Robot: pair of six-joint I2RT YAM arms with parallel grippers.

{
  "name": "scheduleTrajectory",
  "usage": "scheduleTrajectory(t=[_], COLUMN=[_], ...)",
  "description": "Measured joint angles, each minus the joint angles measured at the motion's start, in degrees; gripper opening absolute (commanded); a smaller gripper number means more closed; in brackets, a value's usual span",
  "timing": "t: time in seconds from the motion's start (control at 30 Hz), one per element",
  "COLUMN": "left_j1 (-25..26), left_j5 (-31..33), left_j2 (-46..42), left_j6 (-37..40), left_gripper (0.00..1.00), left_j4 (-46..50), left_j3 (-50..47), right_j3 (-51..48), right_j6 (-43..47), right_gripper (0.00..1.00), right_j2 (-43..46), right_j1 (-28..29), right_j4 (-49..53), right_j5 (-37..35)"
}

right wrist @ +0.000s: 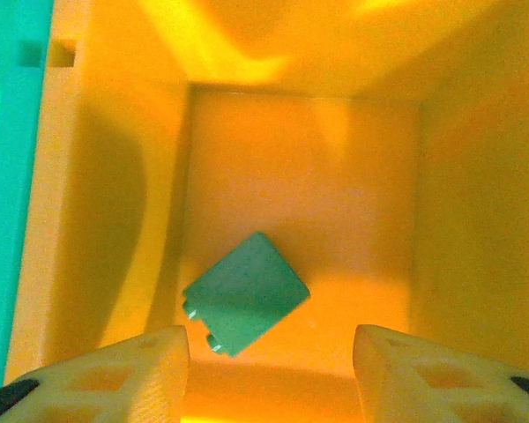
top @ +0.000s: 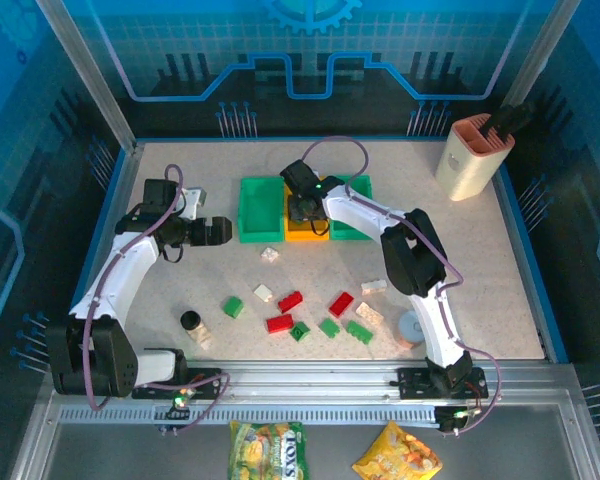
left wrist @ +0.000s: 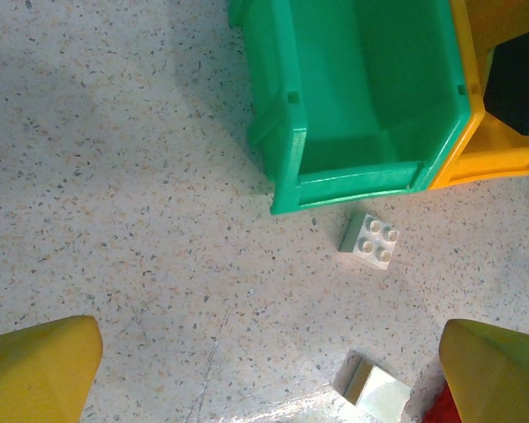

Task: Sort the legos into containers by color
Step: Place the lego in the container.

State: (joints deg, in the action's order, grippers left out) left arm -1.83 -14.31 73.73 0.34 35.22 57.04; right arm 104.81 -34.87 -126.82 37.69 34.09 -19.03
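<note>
Three containers stand in a row at the back: a green bin, an orange-yellow bin and another green bin. My right gripper hangs over the orange-yellow bin. In the right wrist view it is open, and a green lego lies loose on the bin floor below the fingers. My left gripper hovers open left of the bins. Below it is bare table, with a studded cream lego and a second cream one nearby. Red, green and cream legos lie scattered mid-table.
A small black-lidded jar stands at the front left and a round tin can at the front right. A beige-and-pink holder is in the back right corner. Two snack bags lie beyond the near rail.
</note>
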Motion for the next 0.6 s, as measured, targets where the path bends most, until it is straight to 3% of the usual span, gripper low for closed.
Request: scheduleTrajectory(t=[0.27,0.6], left_j1=[0.0,0.13], left_j5=[-0.11,0.2], left_j2=[0.0,0.48], left_j6=[-0.46,-6.05], left_gripper=[0.99,0.95], left_j4=[0.04,2.23], left_j3=[0.0,1.4], right_j3=[-1.11,-7.78], right_j6=[0.0,0.0], right_gripper=[0.53,0.53], right_j2=[1.51,11.98], right_j1=[0.0,0.0], right_j4=[-0.07,-0.85], right_j5=[0.04,0.22])
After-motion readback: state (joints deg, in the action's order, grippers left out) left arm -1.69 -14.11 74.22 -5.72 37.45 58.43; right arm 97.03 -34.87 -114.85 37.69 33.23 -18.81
